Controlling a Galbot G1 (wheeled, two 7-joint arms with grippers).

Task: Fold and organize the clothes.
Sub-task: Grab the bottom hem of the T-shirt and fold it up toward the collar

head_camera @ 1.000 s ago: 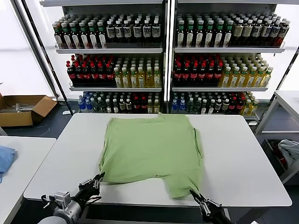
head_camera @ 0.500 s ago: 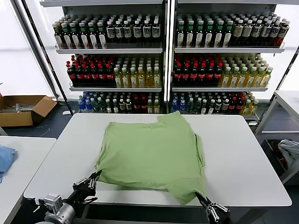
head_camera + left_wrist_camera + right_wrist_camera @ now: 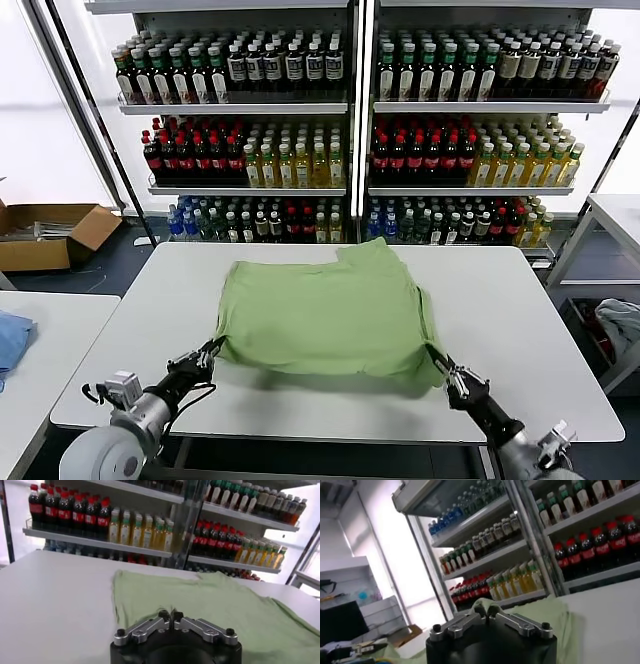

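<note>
A plain light green shirt lies on the white table, with its near edge raised off the top. My left gripper is shut on the shirt's near left corner. My right gripper is shut on the near right corner. In the left wrist view the closed fingertips pinch the cloth, and the shirt spreads out beyond them. In the right wrist view the closed gripper holds a fold of the shirt. The collared printed shirt is out of view.
Shelves of bottles stand behind the table. A cardboard box sits on the floor at the left. A blue cloth lies on a side table at the left. A pale cloth lies at the right, below another table.
Both grippers have risen a little higher above the table and moved forward over it, carrying the shirt's near hem up and inward. The shirt now looks shorter front to back.
</note>
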